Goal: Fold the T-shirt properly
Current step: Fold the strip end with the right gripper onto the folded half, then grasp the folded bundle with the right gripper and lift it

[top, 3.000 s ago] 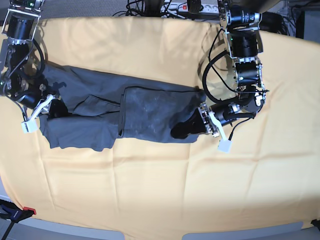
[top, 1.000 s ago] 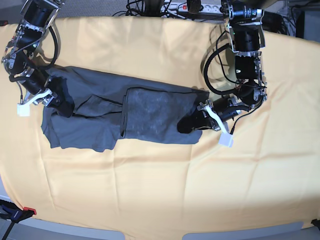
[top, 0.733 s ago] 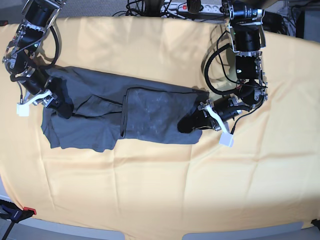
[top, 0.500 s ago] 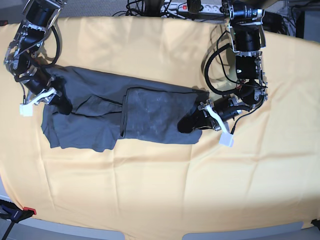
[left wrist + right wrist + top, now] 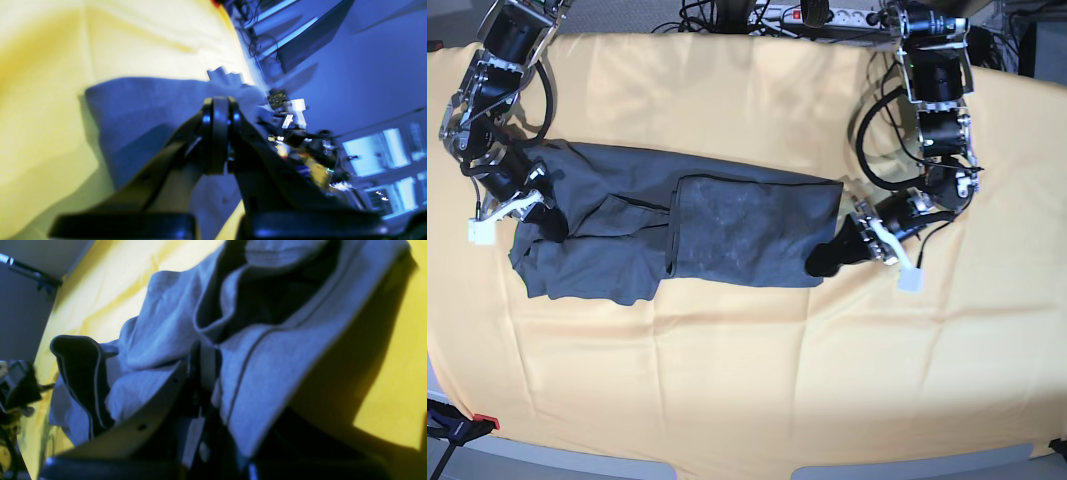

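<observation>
While the dark slate-grey cotton T-shirt lies at the yellow bench's nine o'clock, we see our right claw pinching it. Our left claw is closed, apparently empty.

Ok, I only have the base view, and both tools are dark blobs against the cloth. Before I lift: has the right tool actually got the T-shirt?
Observer: Yes. In the right wrist view, the right tool is shut, with a fold of the T-shirt pinched at its tips.
Operator: And the left one?
Observer: The left wrist view shows the left tool shut, tips together over the T-shirt's edge. I cannot tell if cloth is between them.
Operator: Is the right side off the table?
Observer: The gripped cloth stands raised above the yellow tablecloth and casts a shadow on it.
</observation>
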Available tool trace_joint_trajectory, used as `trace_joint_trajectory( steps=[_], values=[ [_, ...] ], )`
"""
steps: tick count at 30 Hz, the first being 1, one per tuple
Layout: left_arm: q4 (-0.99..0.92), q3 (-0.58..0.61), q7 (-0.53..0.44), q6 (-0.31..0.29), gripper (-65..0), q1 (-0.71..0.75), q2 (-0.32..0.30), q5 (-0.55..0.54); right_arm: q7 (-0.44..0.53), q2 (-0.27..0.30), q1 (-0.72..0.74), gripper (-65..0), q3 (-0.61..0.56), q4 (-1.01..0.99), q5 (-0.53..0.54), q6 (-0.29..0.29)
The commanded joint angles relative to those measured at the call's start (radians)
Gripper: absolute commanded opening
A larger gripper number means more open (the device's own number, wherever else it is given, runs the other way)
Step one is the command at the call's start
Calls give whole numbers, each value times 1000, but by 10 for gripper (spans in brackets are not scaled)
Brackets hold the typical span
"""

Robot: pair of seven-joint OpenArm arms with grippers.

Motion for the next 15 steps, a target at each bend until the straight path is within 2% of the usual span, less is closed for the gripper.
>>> trace_joint_trajectory(
  steps=[1, 5, 9, 12, 15],
  values=[
    [16, -18, 11, -9, -650, -33, -17, -49, 12, 38, 25, -650, 5, 16, 26, 7],
    [16, -99, 64, -9, -650, -46, -65, -62, -68, 106, 70, -650, 5, 23, 16, 7],
    [16, -192, 77, -9, -650, -41, -116, -38, -77, 151, 93, -650, 5, 113, -86, -19],
    [15, -230, 70, -9, -650, -22, -154, -36, -81, 163, 93, -650, 5, 229, -153, -49],
    [15, -235, 66, -9, -650, 7, -185, -36, -89, 162, 90, -650, 5, 342, -156, -75]
  ],
)
